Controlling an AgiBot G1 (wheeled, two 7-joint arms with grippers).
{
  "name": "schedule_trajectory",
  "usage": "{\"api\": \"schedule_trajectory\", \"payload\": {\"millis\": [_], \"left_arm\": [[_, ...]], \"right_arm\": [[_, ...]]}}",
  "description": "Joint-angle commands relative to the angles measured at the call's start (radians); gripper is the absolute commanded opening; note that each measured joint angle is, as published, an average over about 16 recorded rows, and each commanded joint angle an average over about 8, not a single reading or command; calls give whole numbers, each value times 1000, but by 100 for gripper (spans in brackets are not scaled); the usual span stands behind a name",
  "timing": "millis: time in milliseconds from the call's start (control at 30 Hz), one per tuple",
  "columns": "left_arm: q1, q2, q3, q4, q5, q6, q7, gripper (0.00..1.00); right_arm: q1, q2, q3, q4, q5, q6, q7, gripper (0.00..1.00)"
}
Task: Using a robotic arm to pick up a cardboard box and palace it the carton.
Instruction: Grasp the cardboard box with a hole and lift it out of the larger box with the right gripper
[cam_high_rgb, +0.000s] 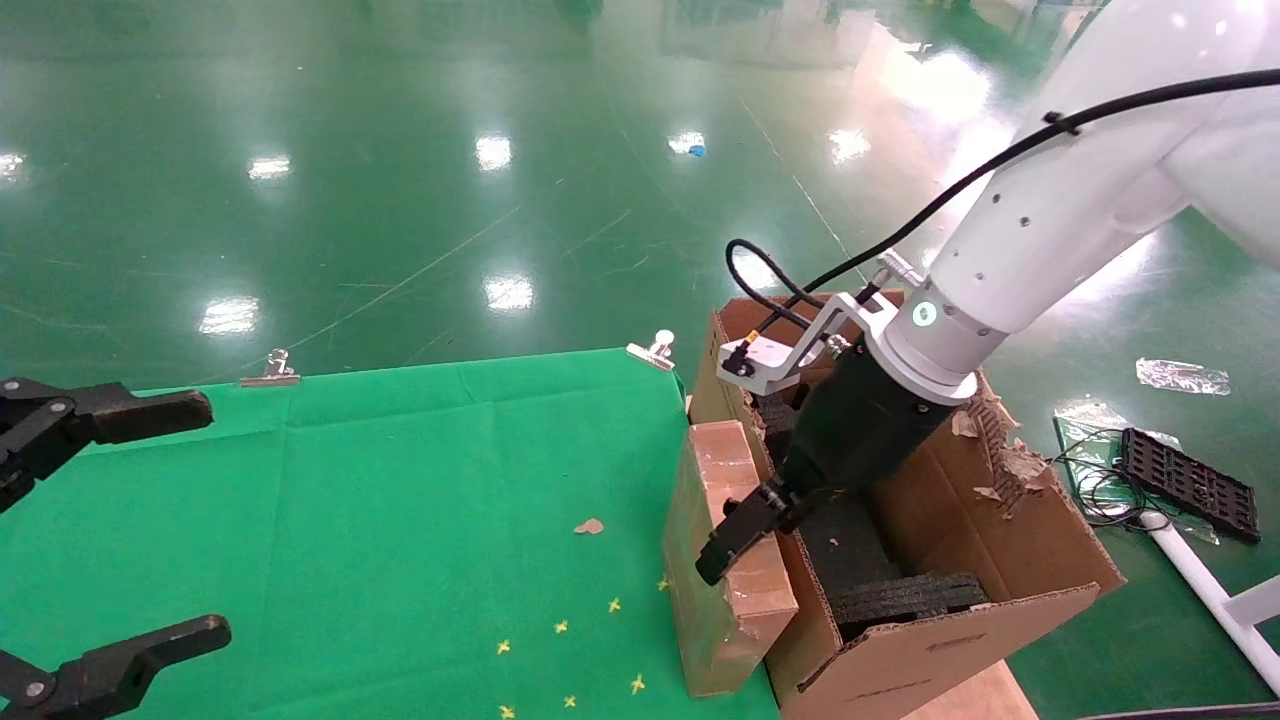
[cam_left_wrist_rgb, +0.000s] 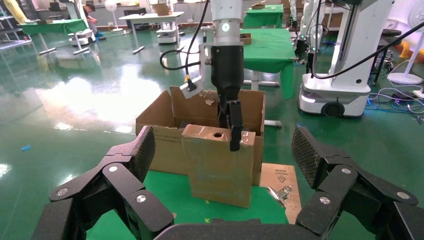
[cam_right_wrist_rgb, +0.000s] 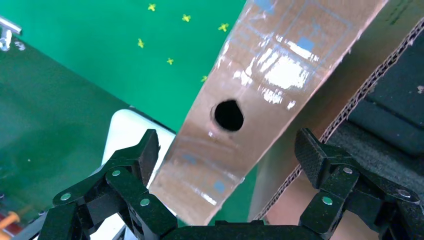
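The right gripper (cam_high_rgb: 745, 525) hangs over the cardboard box (cam_high_rgb: 722, 560) with its fingers (cam_right_wrist_rgb: 131, 161) spread wide either side of the narrow top face, not yet touching. The box stands upright at the edge of the green table (cam_high_rgb: 400, 520), just beside the carton (cam_high_rgb: 930, 560); its long axis is vertical and the holed face points up. Good practice: lower squarely, straddle the narrow faces, then close. The left gripper (cam_high_rgb: 60, 540) sits parked, fingers apart, at the table's left

One small narrow brown cardboard box (cam_high_rgb: 722, 560) with a round hole, one large brown corrugated carton (cam_high_rgb: 960, 560), several silver binder clips (cam_high_rgb: 268, 370) (cam_high_rgb: 652, 349), and seven little yellow cross marks (cam_high_rgb: 561, 627) on the green-covered counter (cam_high_rgb: 380, 500).
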Motion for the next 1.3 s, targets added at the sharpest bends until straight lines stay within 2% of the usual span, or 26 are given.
{"api": "schedule_trajectory", "payload": {"millis": [33, 100, 133, 233, 267, 333, 367, 433, 1067, 1300], "left_arm": [[0, 0, 0, 0, 0, 0, 0, 100], [0, 0, 0, 0, 0, 0, 0, 96], [0, 0, 0, 0, 0, 0, 0, 89], [0, 0, 1, 0, 0, 0, 0, 56], [0, 0, 1, 0, 0, 0, 0, 43], [0, 0, 1, 0, -1, 0, 0, 19], [0, 0, 1, 0, -1, 0, 0, 10], [0, 0, 1, 0, -1, 0, 0, 2], [0, -1, 2, 0, -2, -1, 1, 0], [-1, -1, 3, 0, -2, -1, 1, 0]], "right_arm": [[-8, -13, -7, -19, 0, 3, -3, 80], [-10, -23, -14, -26, -4, 3, -5, 55], [-10, -26, -17, -28, -6, 2, -6, 43], [-9, -35, -26, -29, -8, 2, -7, 6], [-8, -36, -28, -29, -8, 2, -6, 2], [-6, -39, -32, -26, -7, 2, -5, 0], [-5, -39, -33, -24, -6, 3, -5, 0], [-3, -40, -37, -19, -4, 4, -3, 0], [-13, -36, -79, 9, -2, 8, 20, 0], [-6, -15, -72, 25, 12, 28, -9, 0]]}}
